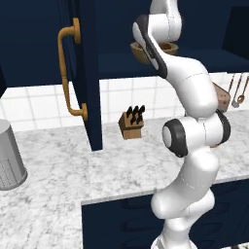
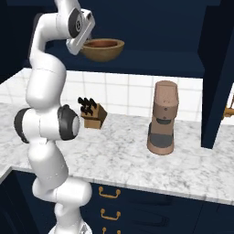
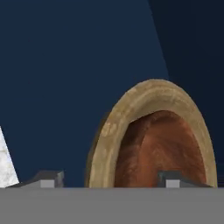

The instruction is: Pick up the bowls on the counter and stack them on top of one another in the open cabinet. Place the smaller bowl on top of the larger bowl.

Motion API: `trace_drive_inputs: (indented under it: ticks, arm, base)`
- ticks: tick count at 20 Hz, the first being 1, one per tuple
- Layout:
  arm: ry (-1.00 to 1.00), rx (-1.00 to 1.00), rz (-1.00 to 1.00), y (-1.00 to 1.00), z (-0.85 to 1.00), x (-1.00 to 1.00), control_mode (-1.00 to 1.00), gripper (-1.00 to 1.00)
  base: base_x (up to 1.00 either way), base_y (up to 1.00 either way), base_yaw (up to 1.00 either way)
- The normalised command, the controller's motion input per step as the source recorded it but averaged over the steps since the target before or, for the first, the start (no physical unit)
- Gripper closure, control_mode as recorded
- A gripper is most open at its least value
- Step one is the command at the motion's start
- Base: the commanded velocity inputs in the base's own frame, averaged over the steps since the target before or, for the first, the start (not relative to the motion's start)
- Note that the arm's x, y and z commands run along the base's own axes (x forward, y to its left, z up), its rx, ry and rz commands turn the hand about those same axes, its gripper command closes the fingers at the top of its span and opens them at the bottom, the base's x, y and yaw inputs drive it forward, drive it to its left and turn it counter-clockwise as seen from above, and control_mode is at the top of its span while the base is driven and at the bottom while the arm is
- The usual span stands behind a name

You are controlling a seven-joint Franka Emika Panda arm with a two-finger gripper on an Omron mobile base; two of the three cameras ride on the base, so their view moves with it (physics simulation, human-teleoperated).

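Stacked bowls [image 3: 153, 140] — between gripper [image 3: 109, 178] fingertips

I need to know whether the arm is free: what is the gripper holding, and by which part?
Nothing, it seems: the gripper has its jaws open astride the larger bowl's rim in the cabinet, clear of it on both sides.

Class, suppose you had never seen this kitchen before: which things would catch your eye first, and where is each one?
The white robot arm dominates, rising from the counter's front edge up to the open cabinet. There the dark reddish-brown smaller bowl sits inside the tan larger bowl on the cabinet shelf, with the end effector straddling the near rim, fingers apart. Below on the marble counter stand a knife block and a brown coffee machine.
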Motion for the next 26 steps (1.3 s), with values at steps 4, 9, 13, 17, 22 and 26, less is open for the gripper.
trace_drive_inputs:
  ticks: [4, 9, 13, 17, 22, 26]
  arm:
    - [-0.20, -0.10, 0.00, 0.47, -0.13, -1.00, -1.00, -1.00]
    - [-0.08, -0.05, 0.01, 0.44, -0.58, -1.00, -1.00, -1.00]
    - [0.00, 0.00, 0.02, 0.08, -0.98, -1.00, -1.00, -1.00]
    - [0.12, 0.00, 0.00, 0.00, -1.00, -1.00, -1.00, -1.00]
    - [0.17, 0.00, 0.00, -0.04, -1.00, -0.68, -1.00, -1.00]
    - [0.06, 0.05, 0.00, -0.04, -0.42, -0.14, -1.00, -1.00]
  base:
    - [0.00, 0.00, 0.00]
    - [0.00, 0.00, 0.00]
    - [0.00, 0.00, 0.00]
    - [0.00, 0.00, 0.00]
    - [0.00, 0.00, 0.00]
    - [0.00, 0.00, 0.00]
